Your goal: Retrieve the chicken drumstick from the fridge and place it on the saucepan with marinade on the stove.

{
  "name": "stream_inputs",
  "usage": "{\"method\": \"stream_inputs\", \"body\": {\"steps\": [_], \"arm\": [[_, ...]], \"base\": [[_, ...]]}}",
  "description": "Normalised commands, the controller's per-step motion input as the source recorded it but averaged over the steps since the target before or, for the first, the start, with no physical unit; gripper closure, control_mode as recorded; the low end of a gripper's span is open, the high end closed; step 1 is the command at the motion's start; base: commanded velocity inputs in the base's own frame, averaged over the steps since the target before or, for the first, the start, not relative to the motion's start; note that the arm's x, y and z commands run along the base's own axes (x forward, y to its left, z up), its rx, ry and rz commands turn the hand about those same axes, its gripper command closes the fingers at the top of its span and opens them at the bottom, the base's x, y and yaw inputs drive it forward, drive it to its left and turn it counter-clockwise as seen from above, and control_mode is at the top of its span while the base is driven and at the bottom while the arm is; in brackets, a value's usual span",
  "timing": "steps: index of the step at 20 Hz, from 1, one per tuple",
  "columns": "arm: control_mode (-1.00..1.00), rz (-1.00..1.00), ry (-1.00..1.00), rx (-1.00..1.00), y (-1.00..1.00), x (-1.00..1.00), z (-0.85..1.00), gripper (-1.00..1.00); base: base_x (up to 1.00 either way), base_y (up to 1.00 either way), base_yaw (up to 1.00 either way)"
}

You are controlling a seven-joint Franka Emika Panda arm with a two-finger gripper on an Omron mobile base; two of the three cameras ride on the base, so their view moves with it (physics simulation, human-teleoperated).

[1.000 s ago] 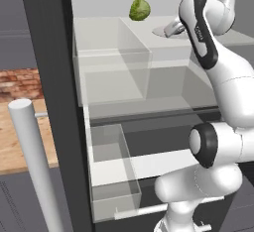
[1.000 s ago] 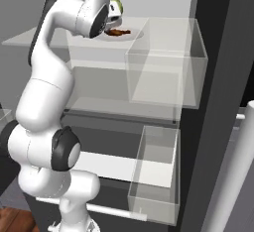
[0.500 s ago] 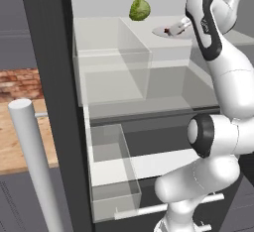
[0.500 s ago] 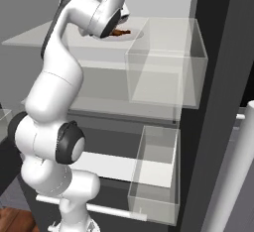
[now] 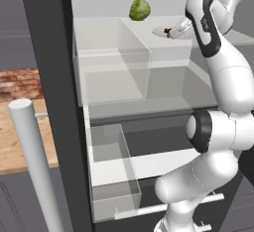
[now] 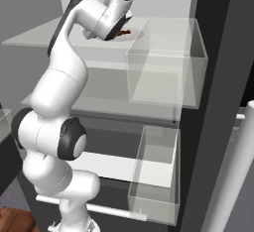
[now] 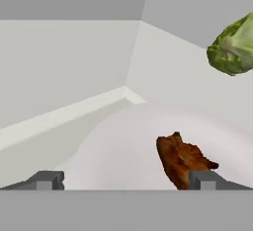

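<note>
The fridge (image 5: 49,77) stands open, white inside. On its top shelf lies a white plate (image 7: 118,146) with the chicken drumstick (image 7: 182,157), a dark reddish-brown lump, on it. My gripper (image 7: 126,180) hovers low over the plate, open, with nothing between its fingers. The drumstick sits just ahead of the right fingertip (image 7: 205,179), at the inner edge of the gap. In the left base view the gripper (image 5: 172,30) reaches onto the plate (image 5: 159,32). From the right base view the drumstick (image 6: 124,31) peeks out beside my hand.
A round green leafy vegetable (image 5: 140,9) sits at the shelf's back, left of the plate. Clear bins (image 6: 163,67) hang below the shelf, and a clear drawer (image 5: 111,171) stands pulled out lower down. A silver bar handle (image 5: 30,161) rises in the near left foreground.
The arm has shifted right and back a little, keeping the hand over the plate near the drumstick. The jaws stayed wide apart.
</note>
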Motion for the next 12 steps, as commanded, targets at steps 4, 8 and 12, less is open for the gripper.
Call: {"method": "stream_inputs", "body": {"steps": [4, 8, 12], "arm": [[-1.00, 0.01, 0.02, -0.05, 0.00, 0.07, 0.03, -1.00], [-1.00, 0.00, 0.02, -0.07, 0.00, 0.01, 0.00, -1.00], [-1.00, 0.01, 0.02, -0.09, 0.00, 0.01, 0.00, -1.00]], "base": [[0.00, 0.00, 0.00], [0.00, 0.00, 0.00], [0.00, 0.00, 0.00]]}}
